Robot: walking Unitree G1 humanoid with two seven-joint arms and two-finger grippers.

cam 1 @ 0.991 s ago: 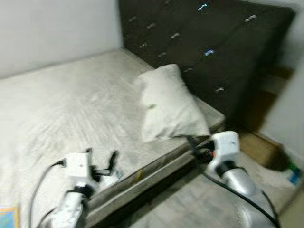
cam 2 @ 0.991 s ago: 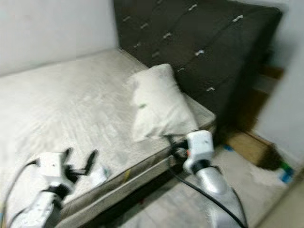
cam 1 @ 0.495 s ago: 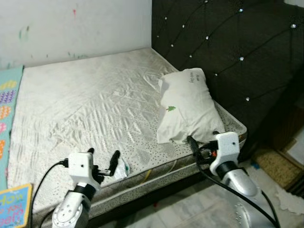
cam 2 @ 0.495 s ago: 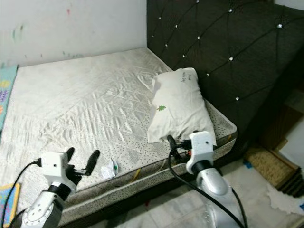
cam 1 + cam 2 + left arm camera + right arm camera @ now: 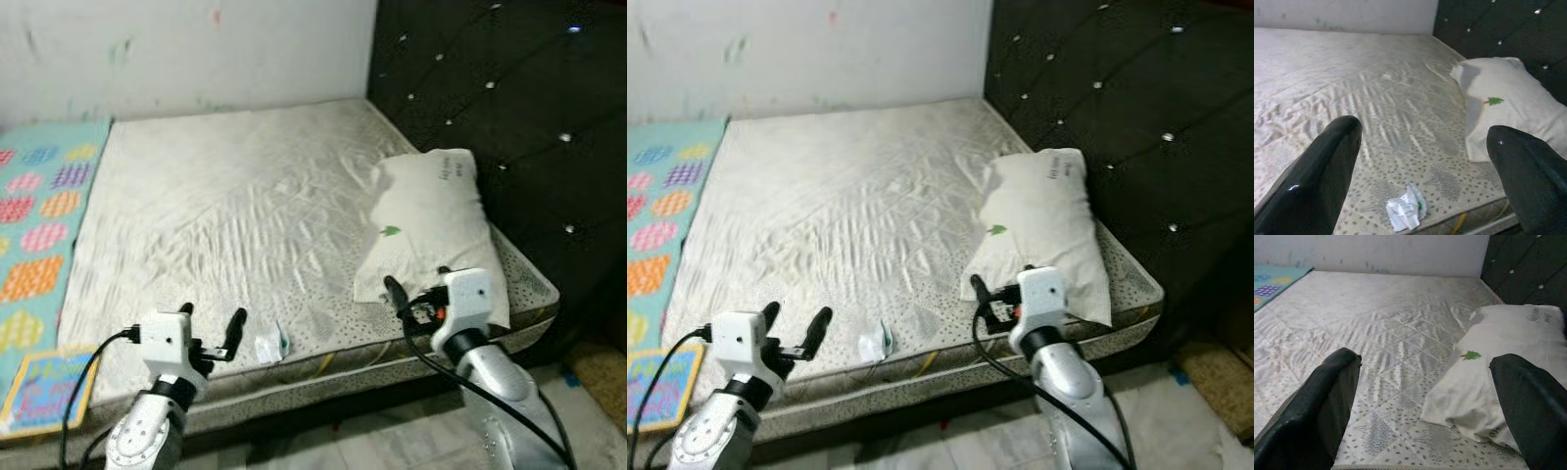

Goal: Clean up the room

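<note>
A small crumpled white wrapper with a green mark lies on the pale mattress near its front edge. My left gripper hovers open just left of it, over the mattress edge; the wrapper lies below and between its black fingers. A white pillow with a small green tree print rests on the right side by the headboard. My right gripper is open at the pillow's near corner, with nothing between its fingers.
A dark tufted headboard rises on the right. A colourful patterned mat runs along the left of the bed, with a bright picture card at its near end. White wall behind. Pale floor lies at the bottom right.
The camera has swung left: pillow and headboard sit further right in the picture, and the colourful mat has come into view. Both arms keep their pose, with grippers open.
</note>
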